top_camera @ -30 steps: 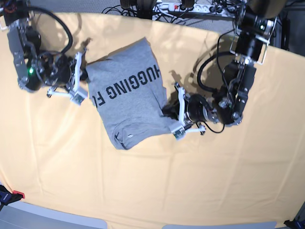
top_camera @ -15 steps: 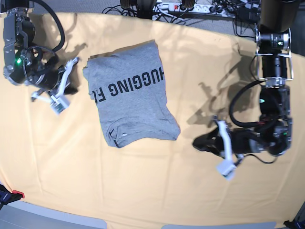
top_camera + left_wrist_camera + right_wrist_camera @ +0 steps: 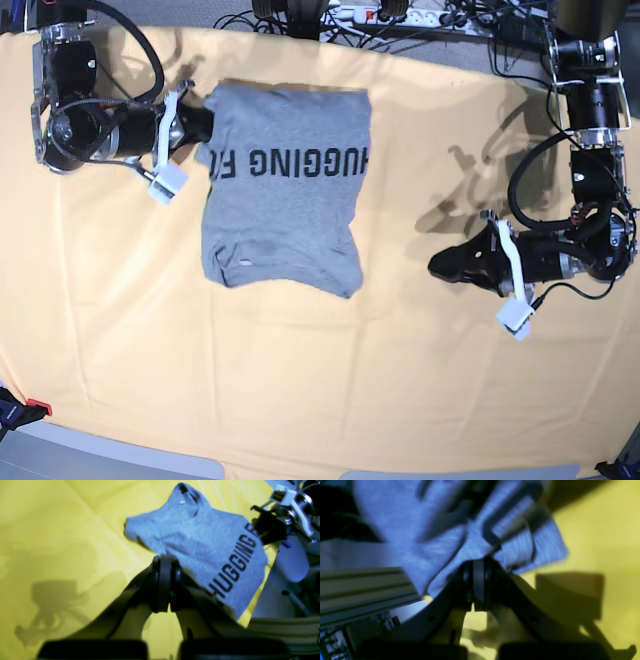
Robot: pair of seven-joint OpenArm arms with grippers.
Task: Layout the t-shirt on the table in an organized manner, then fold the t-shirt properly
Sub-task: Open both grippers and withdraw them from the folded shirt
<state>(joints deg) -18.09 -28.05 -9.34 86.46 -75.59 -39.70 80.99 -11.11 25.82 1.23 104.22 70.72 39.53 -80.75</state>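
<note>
Folded grey t-shirt (image 3: 285, 205) lying on the yellow-orange surface (image 3: 320, 390), lettering up, toward the far-left part. Right gripper (image 3: 200, 127) closed at the shirt's top-left edge — pinching fabric, by the wrist view. Left gripper (image 3: 445, 265) closed on nothing — well apart from the shirt.

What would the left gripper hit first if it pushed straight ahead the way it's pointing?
Probably the t-shirt. The left gripper, shut and empty, points across bare table toward its near edge; it's well above the table.
</note>
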